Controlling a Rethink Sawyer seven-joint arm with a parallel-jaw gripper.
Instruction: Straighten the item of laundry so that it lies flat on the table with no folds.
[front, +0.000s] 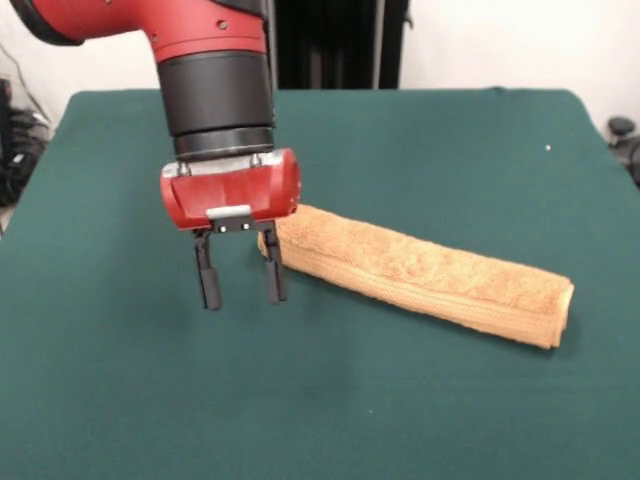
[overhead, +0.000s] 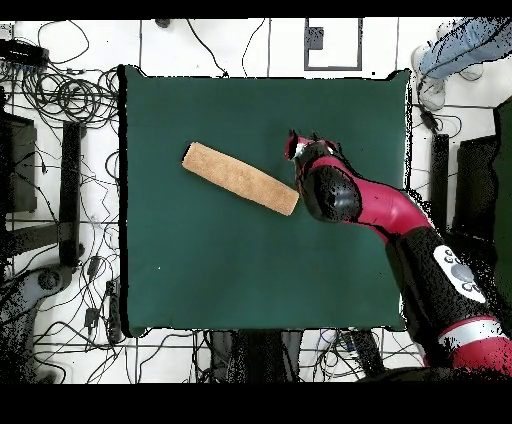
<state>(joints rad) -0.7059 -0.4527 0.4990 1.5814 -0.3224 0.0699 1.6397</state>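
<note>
The green bench (front: 330, 400) holds the towel (front: 420, 275) folded into a long roll, and the hand (front: 240, 285) hangs wide and empty at its end, so it probably needs to grab an edge next.

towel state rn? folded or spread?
Folded. The orange-tan terry-cloth towel lies as a long narrow bundle on the dark green felt table, with stacked layer edges at its end. The open claw isn't holding it.

Bright even light; soft shadows; images slightly blurry
</note>
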